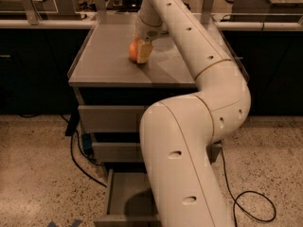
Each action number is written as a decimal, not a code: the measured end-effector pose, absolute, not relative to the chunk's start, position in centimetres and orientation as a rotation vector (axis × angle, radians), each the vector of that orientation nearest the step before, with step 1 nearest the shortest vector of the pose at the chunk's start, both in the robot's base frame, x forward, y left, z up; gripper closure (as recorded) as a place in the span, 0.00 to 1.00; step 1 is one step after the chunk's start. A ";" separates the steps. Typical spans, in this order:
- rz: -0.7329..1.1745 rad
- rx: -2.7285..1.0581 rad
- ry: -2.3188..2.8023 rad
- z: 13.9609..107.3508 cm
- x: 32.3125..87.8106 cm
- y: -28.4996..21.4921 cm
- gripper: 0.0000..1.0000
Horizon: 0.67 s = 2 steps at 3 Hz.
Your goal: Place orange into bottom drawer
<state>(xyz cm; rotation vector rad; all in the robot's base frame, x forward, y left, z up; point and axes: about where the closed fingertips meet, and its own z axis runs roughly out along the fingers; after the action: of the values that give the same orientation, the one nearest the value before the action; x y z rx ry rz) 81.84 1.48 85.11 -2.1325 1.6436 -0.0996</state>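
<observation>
The orange (133, 51) sits on the grey cabinet top (104, 56), toward its front, left of the middle. My gripper (138, 55) has come down from above and is right at the orange, covering its right side. The orange looks to be resting on the surface. The bottom drawer (124, 196) is pulled open at floor level, showing a flat grey inside. My own arm (189, 164) hides its right half.
Two closed grey drawers (111, 118) sit above the open one. Dark counters stand to the left and right of the cabinet. Black cables (78, 160) lie on the speckled floor at the left and at the right (251, 207).
</observation>
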 end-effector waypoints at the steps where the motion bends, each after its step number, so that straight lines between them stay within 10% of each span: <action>1: -0.082 -2.141 1.578 86.8 81.2 2.3 1.00; 2: -0.028 -2.123 1.448 91.7 78.8 2.9 1.00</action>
<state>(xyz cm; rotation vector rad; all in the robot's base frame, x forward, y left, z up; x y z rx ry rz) 78.77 2.92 91.71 -2.1228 1.4481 -0.0285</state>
